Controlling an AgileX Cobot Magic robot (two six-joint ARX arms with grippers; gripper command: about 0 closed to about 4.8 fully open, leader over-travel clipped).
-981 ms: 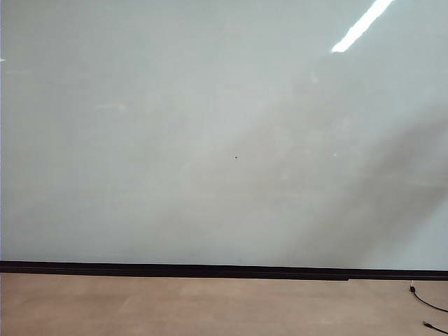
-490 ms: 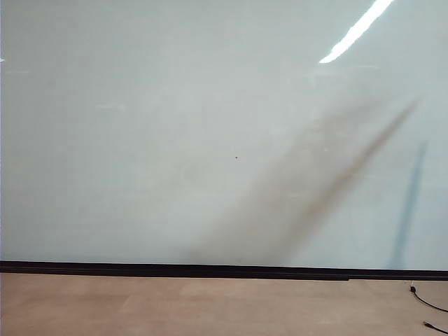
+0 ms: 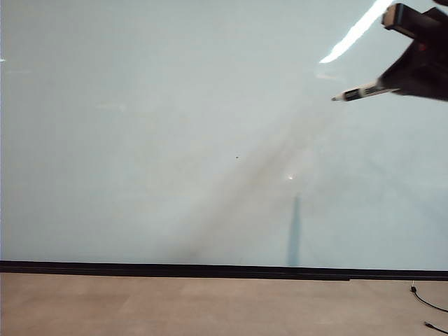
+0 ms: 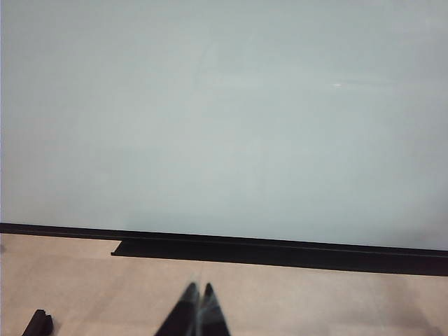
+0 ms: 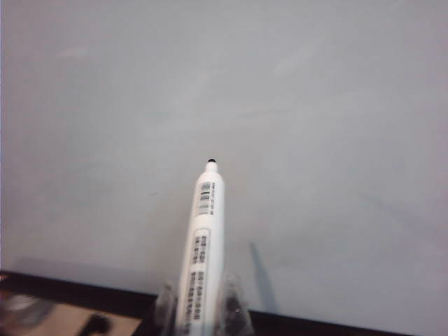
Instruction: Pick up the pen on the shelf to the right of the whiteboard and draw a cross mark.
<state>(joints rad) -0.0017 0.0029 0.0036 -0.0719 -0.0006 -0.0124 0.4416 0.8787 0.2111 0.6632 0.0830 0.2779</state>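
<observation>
The whiteboard fills the exterior view above a black strip and shows no cross mark, only a tiny speck near its middle. At the upper right my right gripper is shut on the pen, a slim white marker whose black tip points left in front of the board; whether the tip touches the board I cannot tell. The right wrist view shows the pen clamped between the fingers, tip toward the whiteboard. My left gripper hangs shut over the tan floor, facing the whiteboard. The shelf is out of view.
Tan floor runs below the board's black bottom strip. A black cable lies on the floor at the lower right. A small dark object sits on the floor near the left gripper.
The right arm has swung into the exterior view from the right, carrying the pen at the upper right. Its shadow on the board has shifted left. The left arm has not moved.
</observation>
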